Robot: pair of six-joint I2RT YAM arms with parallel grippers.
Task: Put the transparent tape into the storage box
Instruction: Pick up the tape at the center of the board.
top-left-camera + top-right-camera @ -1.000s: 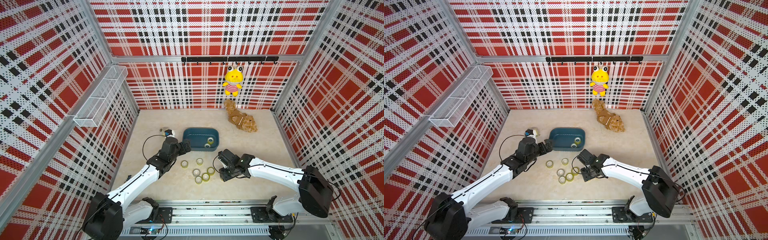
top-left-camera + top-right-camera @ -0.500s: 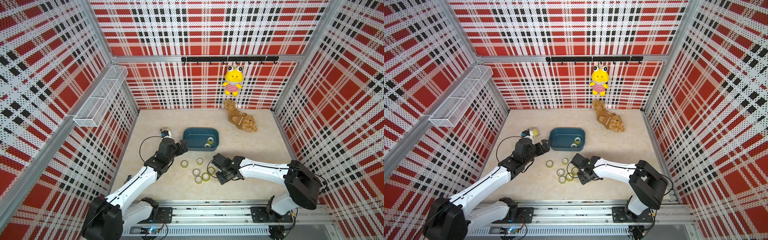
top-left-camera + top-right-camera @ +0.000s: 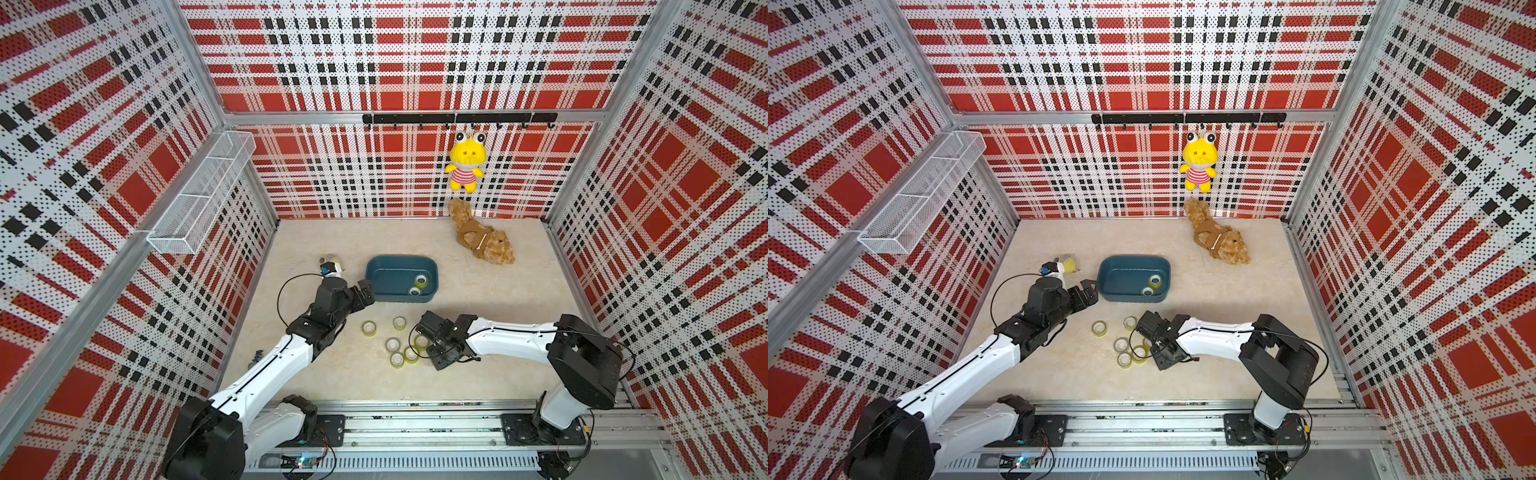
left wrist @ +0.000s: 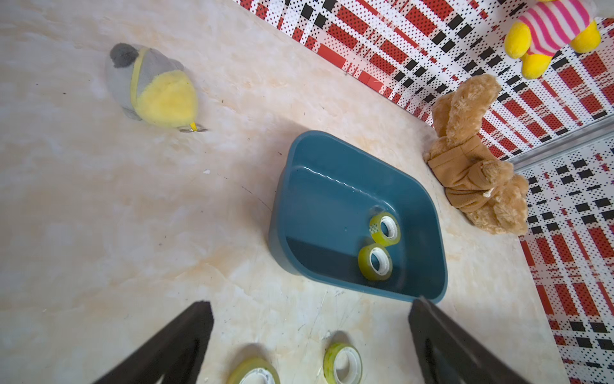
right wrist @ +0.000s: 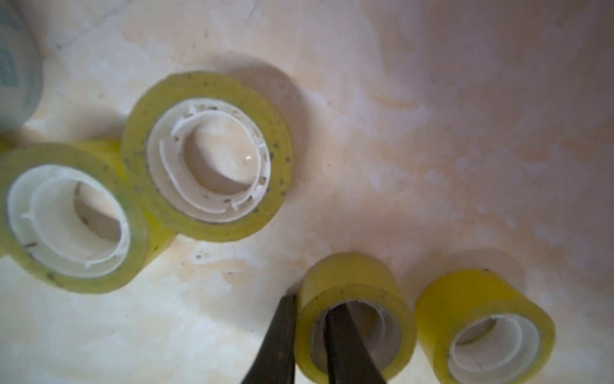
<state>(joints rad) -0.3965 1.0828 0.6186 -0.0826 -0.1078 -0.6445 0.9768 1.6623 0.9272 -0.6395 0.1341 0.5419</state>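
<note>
Progress is partial. At the left, your left gripper (image 3: pixel 368 293) hovers empty by the left end of the teal storage box (image 3: pixel 390 274), fingers (image 4: pixel 186 339) spread wide. The box, mid-bench toward the back edge, holds two tape rolls (image 4: pixel 363 262). Seven loose rolls (image 3: pixel 363 329) wait nearer the front edge of the bench (image 3: pixel 498 299). Your right gripper (image 5: pixel 314 302) has its fingers clamped on an eighth roll (image 5: pixel 349 276), apparently not yet lifted. Only the right wrist view shows that grip: one finger inside the core, one outside. In both top views the gripper hides it.
</note>
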